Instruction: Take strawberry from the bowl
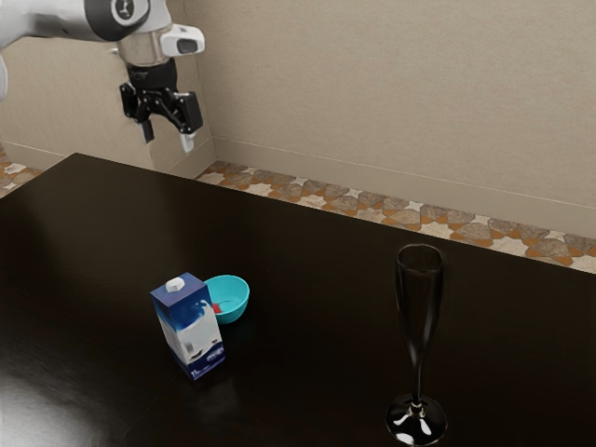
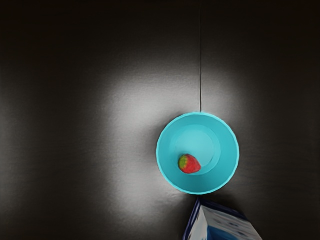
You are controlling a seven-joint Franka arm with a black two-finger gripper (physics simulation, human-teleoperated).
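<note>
High above the table, toward the exterior view's upper left, my gripper (image 1: 168, 140) stands open and holds nothing. The turquoise bowl (image 1: 237, 300) sits on the table behind the milk carton, which covers part of it. A bit of the red strawberry (image 1: 216, 308) peeks out beside the carton. From above, in the wrist view, the strawberry (image 2: 190, 164) lies inside the bowl (image 2: 227, 152), off-centre toward the carton's side, red with a greenish-yellow end.
A blue and white milk carton (image 1: 194, 328) stands upright close by the bowl; its top part (image 2: 220, 222) is in the wrist view. A tall dark glass (image 1: 418, 307) stands toward the exterior view's right on the black table (image 1: 307, 261).
</note>
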